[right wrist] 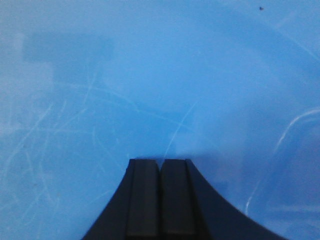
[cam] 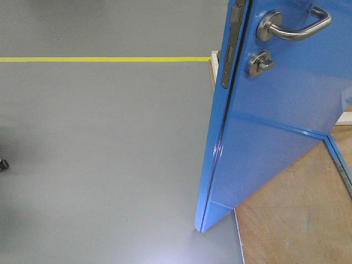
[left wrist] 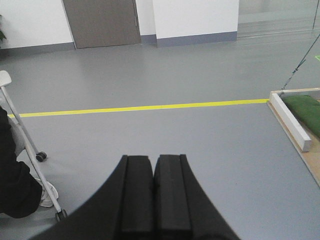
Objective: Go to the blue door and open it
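Right claw (right wrist: 160, 164) sits at the near bottom of its wrist view, its two black pads pressed together and holding nothing. Its tip lies right up at the door (right wrist: 160, 75), whose glossy blue face fills that whole view, crossed by fine pale scratches. Whether tip and panel touch, I cannot tell. Left claw (left wrist: 154, 160) is likewise pressed together and empty, hanging over bare grey floor (left wrist: 200, 150).

Seen from the front, the door stands ajar on the right, its narrow edge turned to the camera and its lower corner near, down on the grey floor. A dark metal latch plate (cam: 230, 49) runs down the upper part of that edge. On the face just right of it is the silver handle (cam: 300, 27), lying level, with the round thumb-turn (cam: 260, 63) just below. Right of the door's foot lies a wooden floor (cam: 291, 220), crossed by a blue strip (cam: 338, 154). A yellow line (cam: 104, 59) crosses the grey floor at far left and runs toward the door's edge. A small caster (cam: 3, 164) shows at the left border.

The left wrist view shows the same line reaching a low wooden platform (left wrist: 312, 162) on the right, which carries a white beam (left wrist: 290, 122) and a green mat (left wrist: 306, 111). On the left a white tube frame (left wrist: 25, 135) on casters stands beside someone in black (left wrist: 12, 185). Far off, a grey door (left wrist: 100, 22) is set in a white wall (left wrist: 195, 17).
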{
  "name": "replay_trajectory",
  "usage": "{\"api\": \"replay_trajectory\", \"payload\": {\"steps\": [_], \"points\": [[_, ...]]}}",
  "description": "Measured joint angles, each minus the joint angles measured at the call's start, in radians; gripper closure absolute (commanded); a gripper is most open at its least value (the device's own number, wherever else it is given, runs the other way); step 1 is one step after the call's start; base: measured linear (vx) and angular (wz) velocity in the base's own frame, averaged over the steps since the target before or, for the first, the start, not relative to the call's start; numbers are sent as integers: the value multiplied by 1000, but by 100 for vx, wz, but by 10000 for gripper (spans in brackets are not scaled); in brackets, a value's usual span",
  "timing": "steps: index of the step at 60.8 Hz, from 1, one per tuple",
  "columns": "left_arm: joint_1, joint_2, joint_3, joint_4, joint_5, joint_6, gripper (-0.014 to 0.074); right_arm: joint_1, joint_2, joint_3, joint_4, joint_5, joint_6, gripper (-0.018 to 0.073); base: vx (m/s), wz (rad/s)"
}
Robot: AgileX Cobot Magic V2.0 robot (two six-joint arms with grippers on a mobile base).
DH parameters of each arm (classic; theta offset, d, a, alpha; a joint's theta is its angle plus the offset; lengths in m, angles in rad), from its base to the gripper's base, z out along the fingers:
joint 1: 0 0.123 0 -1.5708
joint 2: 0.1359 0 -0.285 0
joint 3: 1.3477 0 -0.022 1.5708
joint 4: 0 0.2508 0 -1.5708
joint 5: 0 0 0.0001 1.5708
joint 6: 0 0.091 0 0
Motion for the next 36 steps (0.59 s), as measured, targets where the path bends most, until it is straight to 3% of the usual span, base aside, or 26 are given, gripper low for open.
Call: {"api": "replay_trajectory", "payload": {"steps": [36], "points": [[0, 0, 0, 0, 0, 0, 526, 0, 0, 0, 4, 11, 0, 557, 5, 1]]}}
